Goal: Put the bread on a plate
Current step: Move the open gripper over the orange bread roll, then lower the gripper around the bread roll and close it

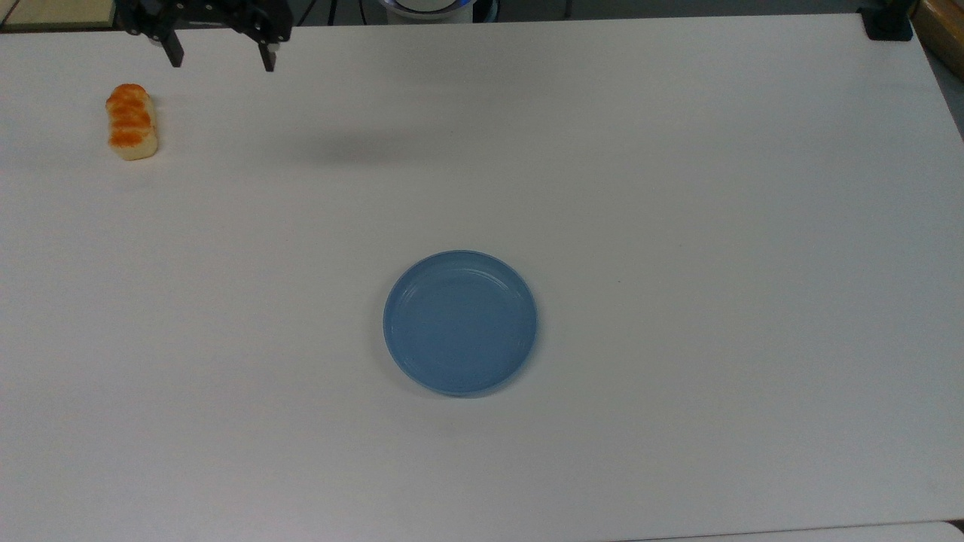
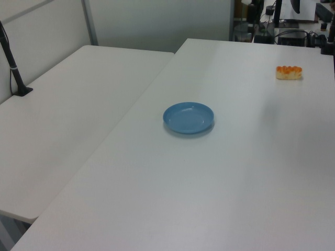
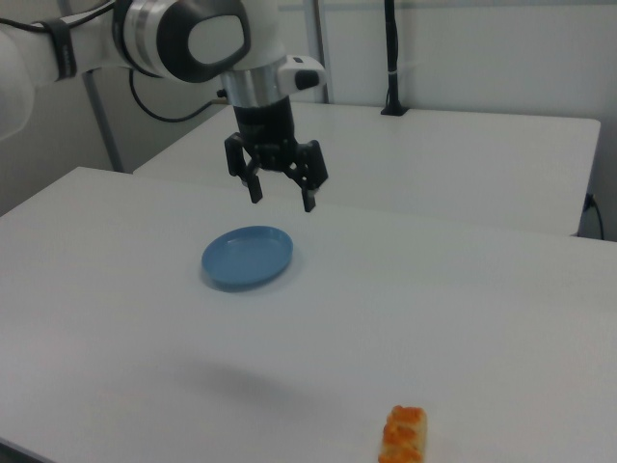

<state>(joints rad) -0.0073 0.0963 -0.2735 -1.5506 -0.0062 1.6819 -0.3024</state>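
The Panda arm has glossy white shells with grey joint rings, a black cable, and a black two-finger gripper.

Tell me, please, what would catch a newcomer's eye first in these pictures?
Most likely the light-blue plate, lying empty near the middle of the white table. Next comes the bread with its glossy orange top, lying by itself near the top view's upper left corner, well apart from the plate. The black gripper hangs open in the air, holding nothing, at the top view's upper edge to the right of the bread.
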